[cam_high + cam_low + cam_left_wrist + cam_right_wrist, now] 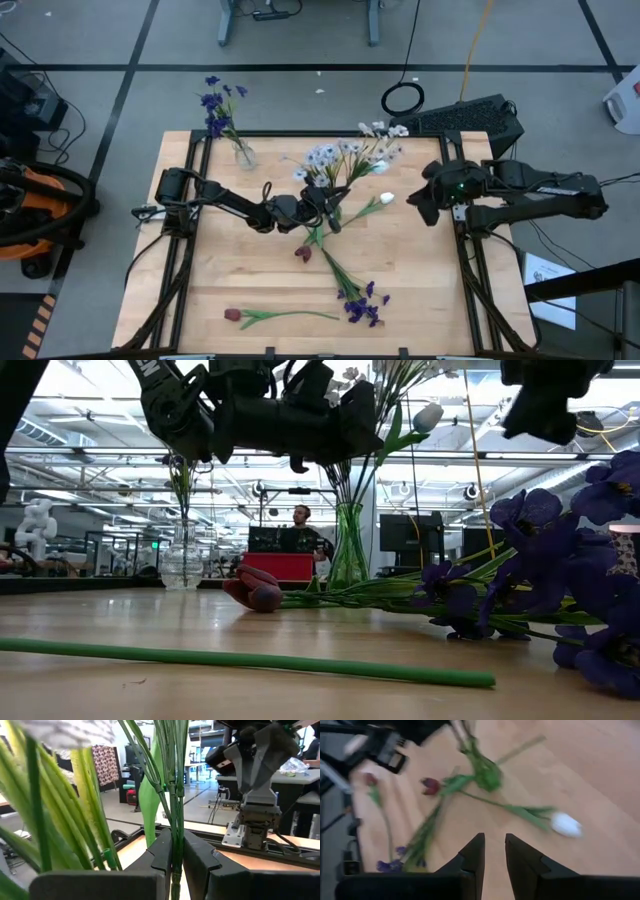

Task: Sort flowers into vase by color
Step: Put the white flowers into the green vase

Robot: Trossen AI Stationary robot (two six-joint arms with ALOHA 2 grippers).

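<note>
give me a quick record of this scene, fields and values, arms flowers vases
left gripper: shut on a green stem, beside the green vase
right gripper: empty, fingers slightly apart, above the table's right side
clear vase: holds purple flowers
green vase: holds pale flowers
white tulip: right of the green vase
red tulips: one mid-table, one near front edge
loose purple flowers: lying on table

The left gripper [322, 205] reaches mid-bench, fingers [162, 851] clamped. The right gripper [420, 196] hovers by the right edge, fingers [474, 851] slightly parted.
</note>
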